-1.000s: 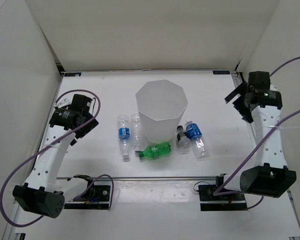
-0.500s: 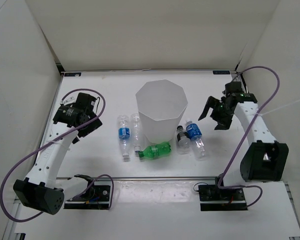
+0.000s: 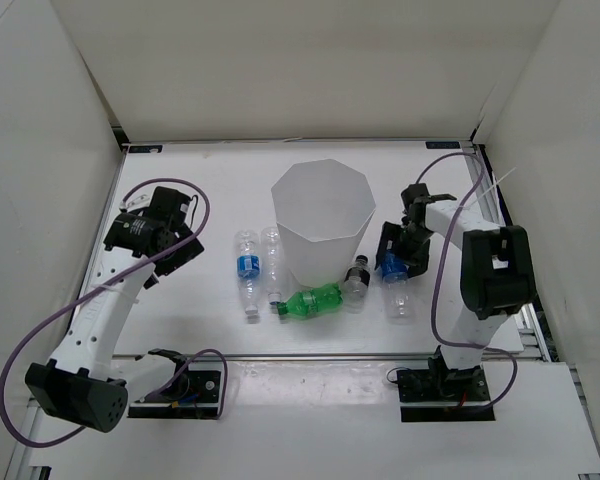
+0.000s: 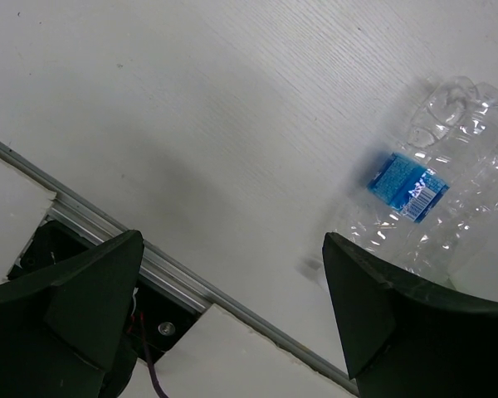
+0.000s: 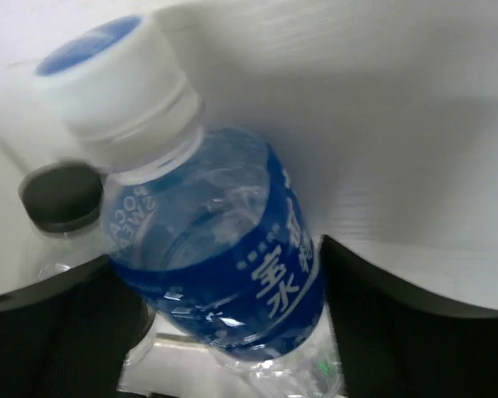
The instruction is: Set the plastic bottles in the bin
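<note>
The bin (image 3: 320, 215), tall and white with a many-sided rim, stands mid-table. Plastic bottles lie around its near side: a blue-labelled one (image 3: 247, 268) and a clear one (image 3: 272, 262) to its left, a green one (image 3: 315, 299) in front, and a black-capped one (image 3: 357, 278) to its right. My right gripper (image 3: 393, 256) is down over another blue-labelled bottle (image 3: 391, 268) lying on the table. In the right wrist view this white-capped bottle (image 5: 224, 240) fills my right gripper (image 5: 220, 257), both fingers against its sides. My left gripper (image 3: 172, 250) hangs open and empty, left of the bottles.
An aluminium rail (image 3: 310, 355) runs across the near edge, also seen in the left wrist view as the rail (image 4: 191, 286). White enclosure walls close the back and both sides. Purple cables loop beside both arms.
My right arm swung from the far right edge inward and down onto the blue-labelled bottle, and its jaws narrowed around it. The black-capped bottle shifted slightly. The left arm barely moved.
</note>
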`<state>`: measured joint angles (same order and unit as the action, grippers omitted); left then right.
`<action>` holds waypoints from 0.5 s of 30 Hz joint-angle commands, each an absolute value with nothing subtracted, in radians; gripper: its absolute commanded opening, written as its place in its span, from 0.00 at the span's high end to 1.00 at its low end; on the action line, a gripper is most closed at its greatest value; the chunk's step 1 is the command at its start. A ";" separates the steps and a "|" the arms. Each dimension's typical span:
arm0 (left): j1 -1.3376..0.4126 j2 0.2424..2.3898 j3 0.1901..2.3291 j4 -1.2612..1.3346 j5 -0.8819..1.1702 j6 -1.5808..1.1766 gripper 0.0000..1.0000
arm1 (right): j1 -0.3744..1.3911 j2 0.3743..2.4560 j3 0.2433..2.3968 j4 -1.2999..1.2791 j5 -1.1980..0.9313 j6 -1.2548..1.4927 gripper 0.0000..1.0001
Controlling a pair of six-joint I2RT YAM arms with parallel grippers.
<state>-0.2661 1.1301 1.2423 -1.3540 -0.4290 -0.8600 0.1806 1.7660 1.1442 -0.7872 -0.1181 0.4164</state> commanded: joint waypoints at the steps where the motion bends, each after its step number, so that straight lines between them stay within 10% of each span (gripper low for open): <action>1: -0.270 1.129 1.264 -1.391 -0.430 -0.850 0.00 | 0.172 1.775 1.127 -0.739 -0.086 0.445 0.21; 7: -0.270 1.140 1.275 -1.391 -0.449 -0.859 0.00 | 0.129 1.691 1.160 -0.826 -0.022 0.472 0.61; 15: -0.270 1.158 1.210 -1.315 -0.428 -0.877 0.00 | 0.199 1.181 1.374 -0.851 -0.026 0.656 0.60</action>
